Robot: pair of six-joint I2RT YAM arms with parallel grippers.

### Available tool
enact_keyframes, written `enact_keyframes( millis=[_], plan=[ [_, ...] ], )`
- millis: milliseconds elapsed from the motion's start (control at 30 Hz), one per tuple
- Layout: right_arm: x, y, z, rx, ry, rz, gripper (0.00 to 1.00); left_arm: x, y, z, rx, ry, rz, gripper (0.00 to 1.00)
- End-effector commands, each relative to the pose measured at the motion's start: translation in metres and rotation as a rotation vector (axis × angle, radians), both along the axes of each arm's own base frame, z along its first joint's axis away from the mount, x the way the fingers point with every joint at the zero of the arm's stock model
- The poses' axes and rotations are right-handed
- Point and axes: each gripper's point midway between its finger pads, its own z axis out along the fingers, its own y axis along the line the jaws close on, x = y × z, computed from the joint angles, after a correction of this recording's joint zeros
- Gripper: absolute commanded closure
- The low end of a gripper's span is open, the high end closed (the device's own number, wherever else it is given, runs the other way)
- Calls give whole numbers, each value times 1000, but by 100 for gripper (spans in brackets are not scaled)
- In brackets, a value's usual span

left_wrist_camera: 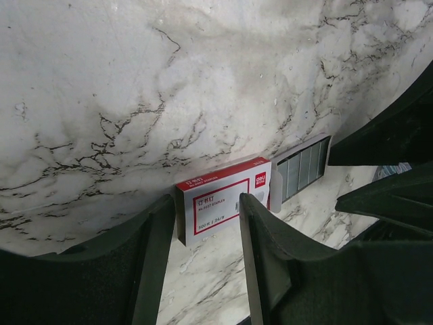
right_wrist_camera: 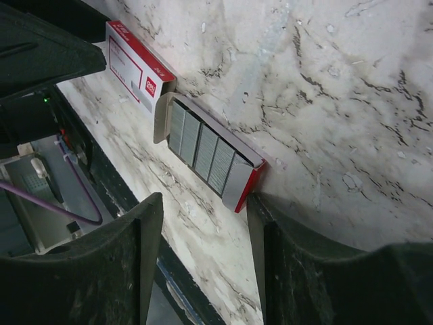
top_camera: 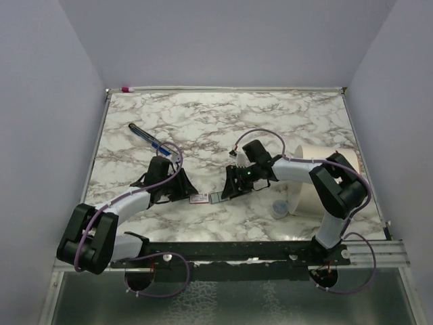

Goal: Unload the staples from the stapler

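The stapler is behind the left arm. A small white box with red marks (top_camera: pixel 200 198) lies on the marble table between my two grippers. Its grey drawer (right_wrist_camera: pixel 203 145) is slid out and holds silvery strips of staples (left_wrist_camera: pixel 303 166). My left gripper (left_wrist_camera: pixel 206 202) is part shut, with the box's closed end (left_wrist_camera: pixel 213 206) between its fingers. My right gripper (right_wrist_camera: pixel 204 202) is part shut too. Its right fingertip (right_wrist_camera: pixel 256 206) sits against the drawer's red end (right_wrist_camera: pixel 247 189), and nothing lies between its fingers.
The long blue-black stapler (top_camera: pixel 149 139) lies behind the left arm. A cream roll (top_camera: pixel 318 177) and a small clear cup (top_camera: pixel 279 208) sit beside the right arm. A pink-capped marker (top_camera: pixel 126 89) rests at the back left corner. The black frame rail (top_camera: pixel 270 250) runs along the near edge.
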Motion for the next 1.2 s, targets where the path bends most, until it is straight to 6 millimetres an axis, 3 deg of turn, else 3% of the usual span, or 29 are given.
enact_keyframes(
  millis=[0,267,533,667,800,967,1033,1100,1167],
  plan=[
    [-7,8,-4,40,30,25,46,-21,-1,-8,-4,51,-42,54],
    [-10,14,8,101,31,48,43,-26,-3,-5,-34,49,-31,54],
    [10,1,28,9,-162,82,32,-23,0,-3,-14,35,-32,54],
    [35,-8,42,-74,-449,156,25,-20,5,-1,23,19,-15,53],
    [32,27,77,-48,-816,330,11,-18,9,3,35,3,2,48],
    [38,46,110,11,-1111,443,8,-14,7,5,47,-3,-23,48],
    [27,50,107,84,-1212,571,5,-13,6,5,41,-3,-30,48],
    [13,46,85,103,-1292,800,4,-13,5,5,36,-5,-35,48],
    [14,43,69,66,-1295,890,4,-13,4,4,38,-6,-40,48]
  ],
)
